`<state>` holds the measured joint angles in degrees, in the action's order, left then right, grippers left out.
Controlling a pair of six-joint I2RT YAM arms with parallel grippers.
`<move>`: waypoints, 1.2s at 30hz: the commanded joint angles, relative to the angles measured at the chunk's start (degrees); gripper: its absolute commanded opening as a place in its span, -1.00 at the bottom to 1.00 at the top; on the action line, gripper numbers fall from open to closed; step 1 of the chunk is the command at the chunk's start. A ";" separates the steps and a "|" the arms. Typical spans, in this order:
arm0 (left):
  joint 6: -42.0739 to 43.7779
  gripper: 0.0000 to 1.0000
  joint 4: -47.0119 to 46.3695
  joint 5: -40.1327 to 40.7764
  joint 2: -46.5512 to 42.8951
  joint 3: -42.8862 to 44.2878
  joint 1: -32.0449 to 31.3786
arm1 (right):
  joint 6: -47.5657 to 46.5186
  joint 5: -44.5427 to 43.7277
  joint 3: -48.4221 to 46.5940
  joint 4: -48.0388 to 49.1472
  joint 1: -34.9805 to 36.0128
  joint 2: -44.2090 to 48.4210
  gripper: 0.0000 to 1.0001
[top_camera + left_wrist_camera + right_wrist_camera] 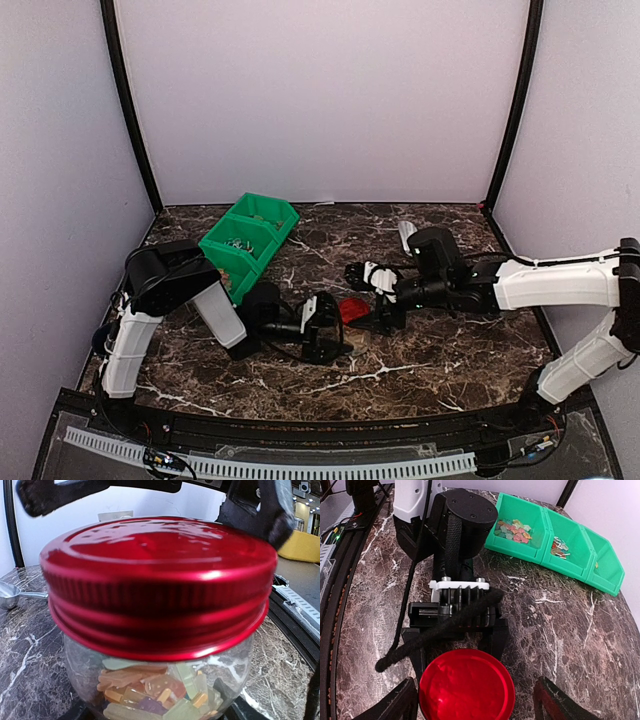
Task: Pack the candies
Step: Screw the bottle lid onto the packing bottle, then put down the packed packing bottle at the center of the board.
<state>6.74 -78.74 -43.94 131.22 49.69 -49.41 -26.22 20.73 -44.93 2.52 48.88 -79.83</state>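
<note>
The left hand is clamped on a round glass jar, gripping it just below the lid. The right hand hangs above with its 2 dark fingers spread apart, 1 on each side of the lid and not pinching it. The red lid is glossy metal with a ribbed skirt and a rolled rim, and it sits on the jar. Through the clear wall the left wrist view shows the candies: small waxy pieces in orange, tan, pale green and purple, heaped in the bottom. From above, the right wrist view hides them under the lid. It does show more candies lying in all 3 compartments of a green plastic bin. A shiny metal scoop lies on the dark, white-veined marble worktop.
</note>
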 commanded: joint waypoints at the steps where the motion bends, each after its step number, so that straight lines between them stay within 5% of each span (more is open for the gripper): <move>1: 0.39 0.38 8.76 -2.99 0.70 -1.06 -0.34 | -1.47 3.83 -2.38 -0.52 -0.66 -1.64 0.57; 24: 0.11 0.38 10.00 -2.28 1.20 -0.13 -0.34 | 0.62 9.19 -3.67 -0.15 -1.41 -4.43 0.29; 36: 0.05 0.38 10.09 -2.20 1.21 -0.07 -0.34 | 1.74 9.05 -3.56 -0.50 -1.66 -5.53 0.43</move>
<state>6.66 -76.99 -45.67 131.22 50.61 -49.39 -25.30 29.17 -47.40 1.52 47.83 -84.12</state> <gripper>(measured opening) 0.695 0.713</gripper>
